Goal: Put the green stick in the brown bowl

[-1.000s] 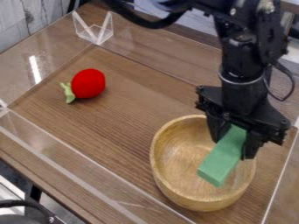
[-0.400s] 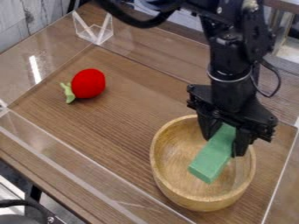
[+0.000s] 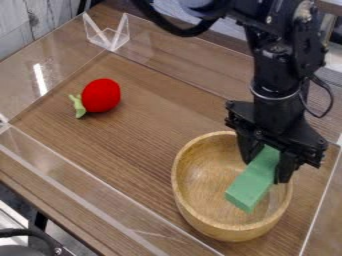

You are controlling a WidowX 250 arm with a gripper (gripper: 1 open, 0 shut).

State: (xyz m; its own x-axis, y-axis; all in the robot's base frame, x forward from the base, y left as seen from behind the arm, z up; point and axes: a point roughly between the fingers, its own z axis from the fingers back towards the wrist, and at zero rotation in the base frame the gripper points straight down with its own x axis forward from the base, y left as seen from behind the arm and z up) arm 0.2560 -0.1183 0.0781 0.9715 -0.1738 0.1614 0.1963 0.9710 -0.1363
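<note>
Shifting slightly rightward, the tool [image 3: 278,160] is gripping the green stick [image 3: 254,186], its jaws standing partly open around it, probably keeping it over the bowl [image 3: 190,199] for release.

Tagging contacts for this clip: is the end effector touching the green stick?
Touching: the camera view shows the end effector with its fingers closed around the upper end of the green stick.

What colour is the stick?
Plain green, clearest in the camera view.
</note>
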